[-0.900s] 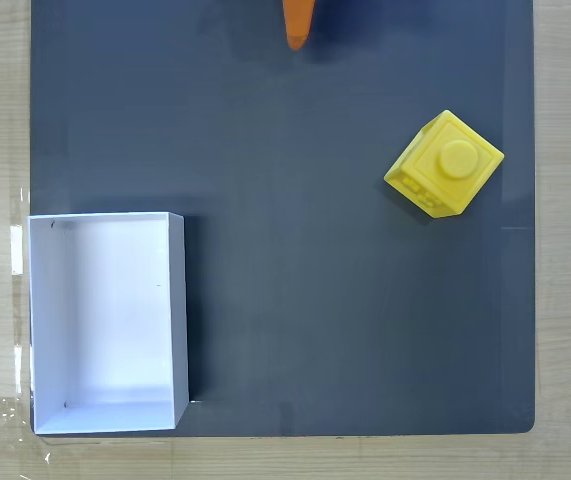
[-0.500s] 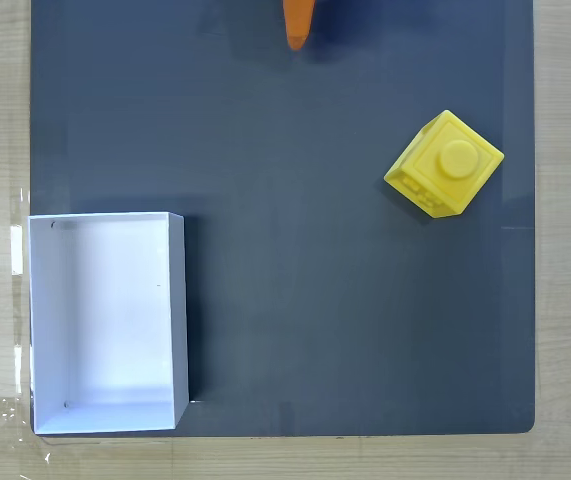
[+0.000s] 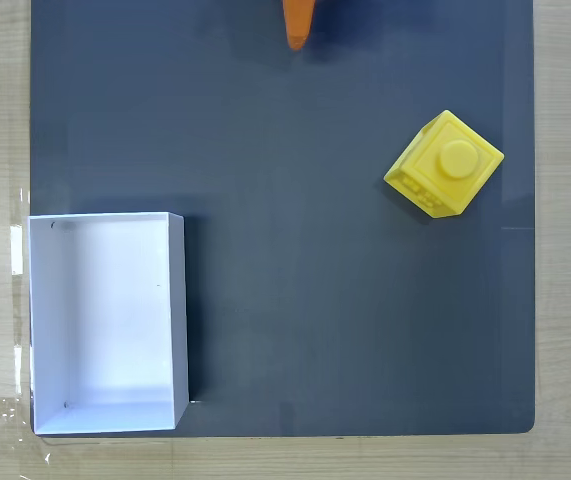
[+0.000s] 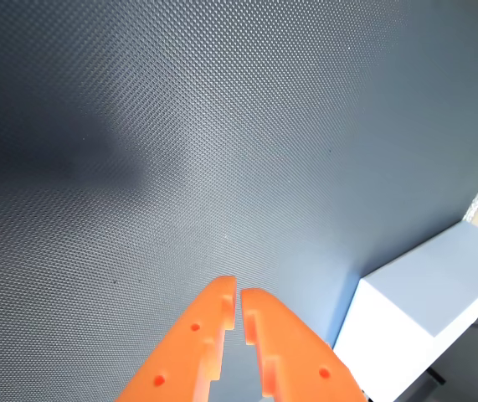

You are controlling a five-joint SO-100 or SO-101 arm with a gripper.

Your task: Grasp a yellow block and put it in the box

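Observation:
The yellow block [image 3: 444, 165] rests on the dark mat at the right of the fixed view, turned diagonally with its round stud facing up. The white box [image 3: 106, 322] stands empty at the lower left of the mat; one of its corners shows at the lower right of the wrist view as the box [image 4: 423, 314]. My orange gripper [image 3: 297, 40] pokes in from the top edge of the fixed view, far from both. In the wrist view the gripper [image 4: 239, 291] is shut, its fingertips together over bare mat, holding nothing.
The dark grey mat [image 3: 295, 270] covers most of the light wooden table [image 3: 570, 240]. Strips of clear tape [image 3: 15, 250] lie along the mat's left edge by the box. Open mat separates block, box and gripper.

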